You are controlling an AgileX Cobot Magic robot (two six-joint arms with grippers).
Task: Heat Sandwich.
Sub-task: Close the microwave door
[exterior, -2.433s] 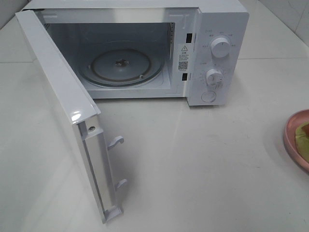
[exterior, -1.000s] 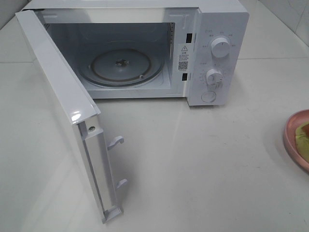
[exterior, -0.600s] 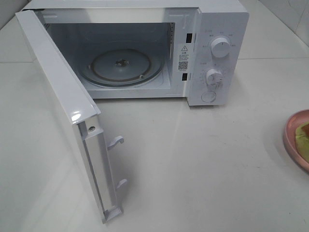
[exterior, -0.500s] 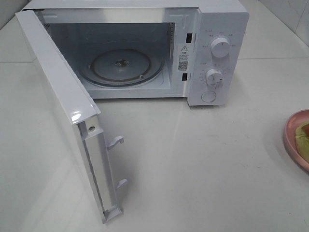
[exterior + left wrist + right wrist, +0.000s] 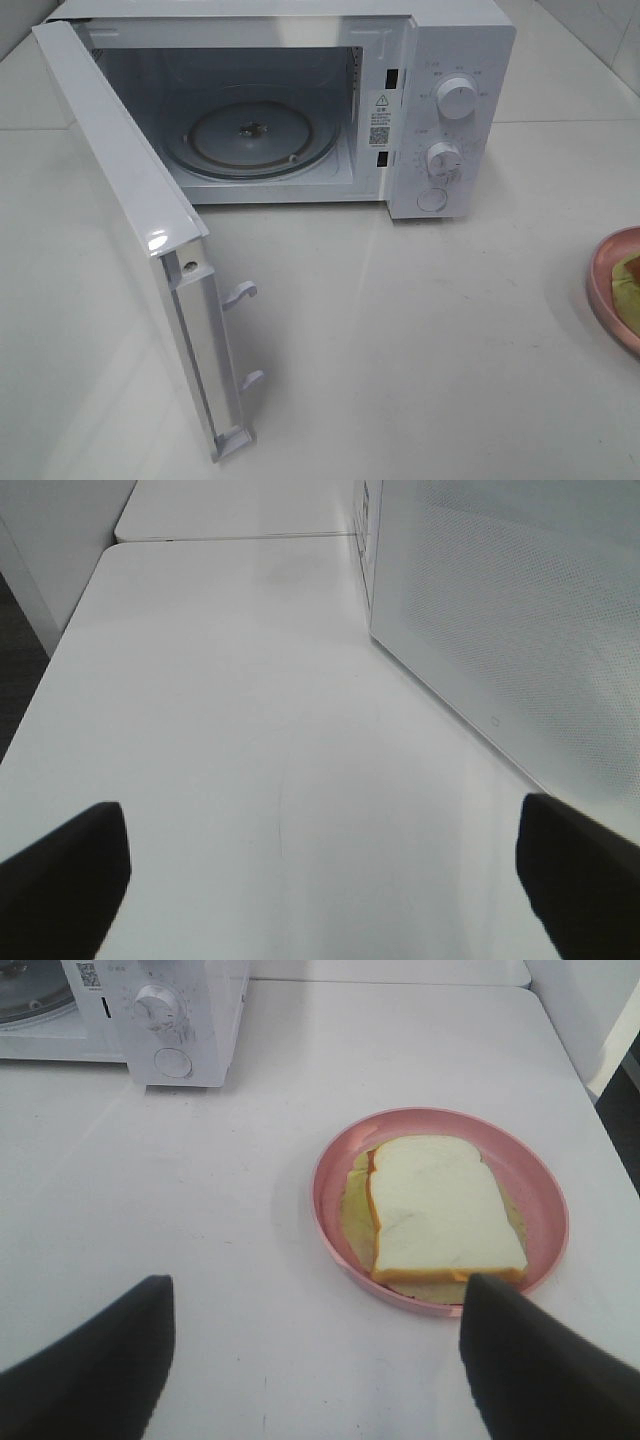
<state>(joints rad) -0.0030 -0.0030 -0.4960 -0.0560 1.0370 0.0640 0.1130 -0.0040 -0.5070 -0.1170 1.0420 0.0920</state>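
The sandwich (image 5: 440, 1210), white bread on top with yellow-green layers underneath, lies on a round pink plate (image 5: 440, 1113). In the exterior high view only a sliver of the sandwich (image 5: 630, 278) and the plate (image 5: 603, 290) shows at the right edge. My right gripper (image 5: 320, 1375) is open, its dark fingers apart, hovering just short of the plate with nothing between them. My left gripper (image 5: 320, 890) is open wide over bare table, beside the microwave door (image 5: 520, 630). Neither gripper appears in the exterior high view.
The white microwave (image 5: 455, 60) stands at the back with its door (image 5: 130, 200) swung wide open toward the front left. A glass turntable (image 5: 250, 135) lies inside the cavity. Two knobs and a button sit on its right panel (image 5: 160, 1005).
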